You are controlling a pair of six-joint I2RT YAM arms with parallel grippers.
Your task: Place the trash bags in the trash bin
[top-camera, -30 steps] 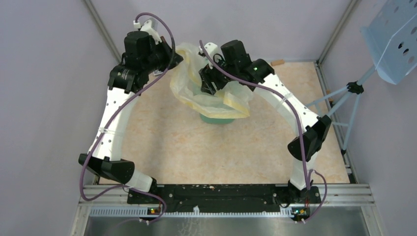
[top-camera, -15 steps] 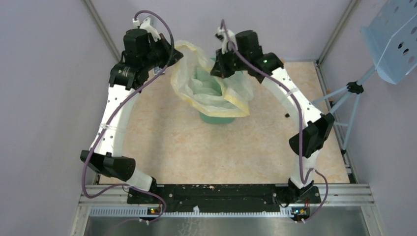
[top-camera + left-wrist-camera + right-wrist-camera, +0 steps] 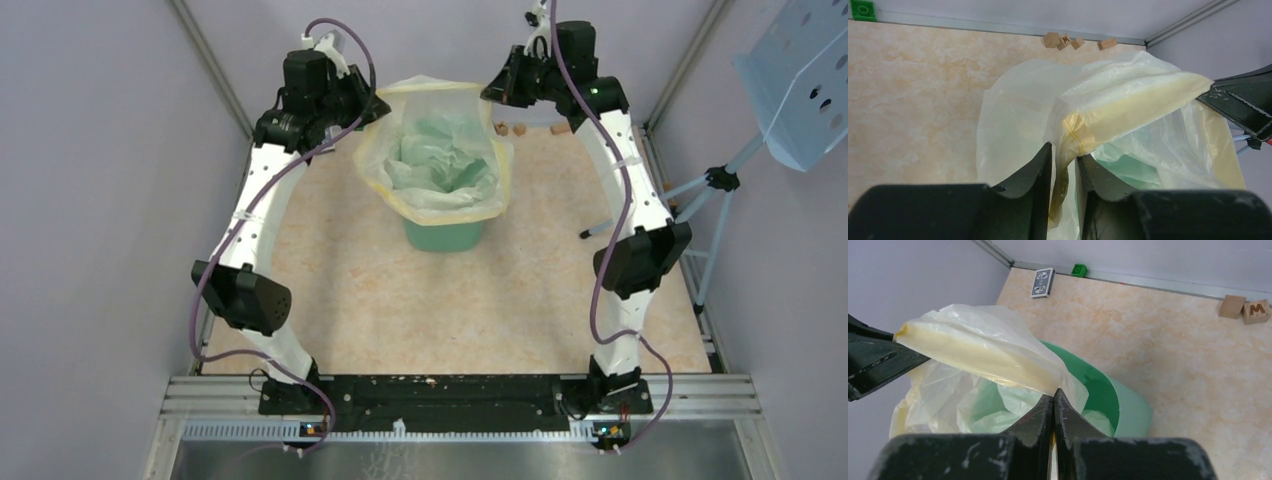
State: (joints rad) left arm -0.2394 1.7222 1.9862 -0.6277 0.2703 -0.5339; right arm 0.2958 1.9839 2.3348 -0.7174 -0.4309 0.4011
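The mint-green trash bin (image 3: 445, 237) stands upright at the back middle of the table. A pale-yellow translucent trash bag (image 3: 440, 160) hangs into it, its mouth stretched wide above the bin's rim. My left gripper (image 3: 372, 108) is at the bag's left rim. In the left wrist view its jaws (image 3: 1064, 150) stand slightly apart, with the yellow rim band (image 3: 1128, 100) passing loosely between them. My right gripper (image 3: 497, 88) is at the bag's right rim. In the right wrist view it (image 3: 1054, 392) is shut on the bag's edge (image 3: 978, 347), above the bin (image 3: 1128, 410).
Small wooden blocks (image 3: 510, 128) lie along the back wall behind the bin. A green brick (image 3: 1078, 270) and a small card box (image 3: 1042, 282) sit at the back left. A blue perforated panel on a tripod (image 3: 800, 80) stands at the table's right edge.
The right arm rose and swung outward toward the back, pulling the bag's mouth open over the bin. The right gripper shut on the rim. The left jaws parted slightly.
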